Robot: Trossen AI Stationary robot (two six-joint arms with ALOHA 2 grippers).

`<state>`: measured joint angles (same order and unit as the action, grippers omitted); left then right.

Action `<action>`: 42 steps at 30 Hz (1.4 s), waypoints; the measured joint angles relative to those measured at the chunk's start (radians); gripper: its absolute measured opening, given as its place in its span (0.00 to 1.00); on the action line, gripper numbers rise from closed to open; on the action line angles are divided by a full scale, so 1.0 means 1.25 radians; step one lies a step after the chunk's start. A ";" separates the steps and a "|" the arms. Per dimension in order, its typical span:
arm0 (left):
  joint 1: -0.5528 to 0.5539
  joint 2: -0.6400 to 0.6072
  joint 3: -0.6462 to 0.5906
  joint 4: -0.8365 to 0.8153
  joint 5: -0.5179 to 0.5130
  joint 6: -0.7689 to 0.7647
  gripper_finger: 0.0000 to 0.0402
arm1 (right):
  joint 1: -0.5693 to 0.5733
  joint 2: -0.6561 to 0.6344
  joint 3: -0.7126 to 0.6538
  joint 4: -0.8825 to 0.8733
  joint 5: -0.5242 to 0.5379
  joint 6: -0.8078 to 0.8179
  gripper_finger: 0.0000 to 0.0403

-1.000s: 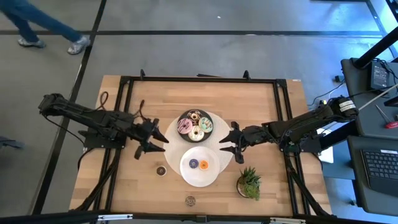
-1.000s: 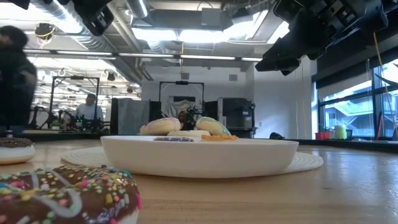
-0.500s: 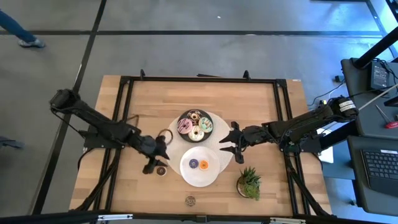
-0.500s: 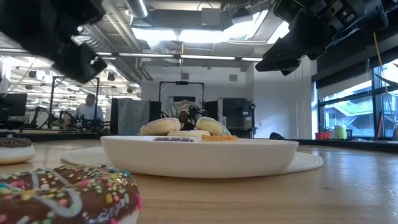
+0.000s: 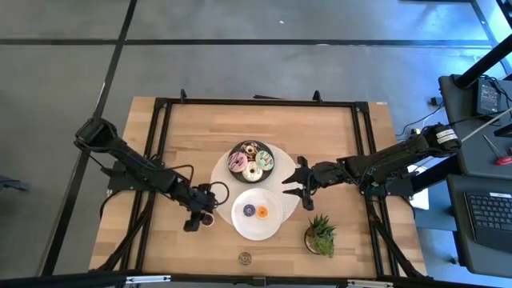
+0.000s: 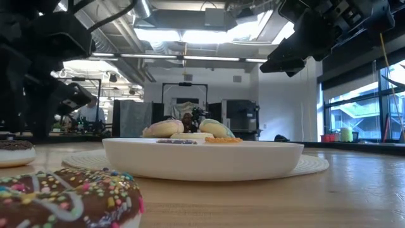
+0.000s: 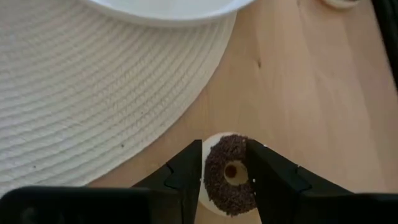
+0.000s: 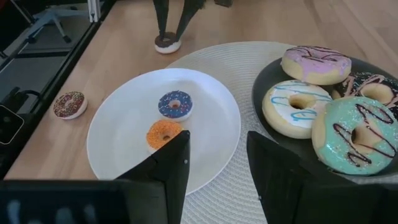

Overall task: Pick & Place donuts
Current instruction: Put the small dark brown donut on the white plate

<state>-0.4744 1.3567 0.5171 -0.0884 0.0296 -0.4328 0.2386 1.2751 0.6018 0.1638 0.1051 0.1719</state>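
Note:
My left gripper (image 5: 200,217) is down at the table, left of the white plate (image 5: 276,214), and open. Its fingers (image 7: 189,168) stand close on either side of the dark brown mini donut (image 7: 227,174), which lies flat on the wood. The purple mini (image 5: 249,210) and orange mini (image 5: 262,211) lie on the white plate. The pink (image 8: 317,63), white (image 8: 297,107), green (image 8: 356,132) and brown (image 8: 373,87) donuts sit on the dark plate (image 5: 251,162). My right gripper (image 5: 289,186) hangs open above the mat's right side. My left gripper comes from above, pointing down, with one finger on each side of the dark brown mini donut's rim (image 7: 206,177). Whether the fingers touch it I cannot tell. The donut lies flat on the table.
A woven round mat (image 5: 224,182) lies under both plates. A small sprinkled donut (image 5: 245,258) lies near the table's near edge, and a spiky potted plant (image 5: 321,235) stands right of the white plate. Bare wood shows at the far side and left.
My left gripper has moved from beside the dark plate toward the table's near edge and come down over the dark brown mini donut. My right arm has kept still. A person walking beyond the far edge has left the high view.

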 joint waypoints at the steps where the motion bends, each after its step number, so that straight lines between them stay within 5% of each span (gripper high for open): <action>1: -0.002 0.004 0.000 -0.001 0.000 0.000 0.29 | 0.000 0.000 0.000 0.000 0.000 0.000 0.40; 27: -0.006 0.022 0.031 -0.088 0.020 0.001 0.07 | 0.000 0.000 0.000 0.000 0.000 -0.019 0.40; 35: 0.026 0.007 0.140 -0.077 -0.044 0.070 0.02 | 0.000 0.000 0.000 0.000 0.022 -0.019 0.40; 42: 0.070 0.115 0.333 -0.163 -0.046 0.112 0.01 | 0.000 0.000 0.000 0.000 0.028 -0.016 0.40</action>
<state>-0.3864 1.5009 0.9335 -0.2917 -0.0277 -0.2926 0.2384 1.2751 0.6018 0.1638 0.1403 0.1516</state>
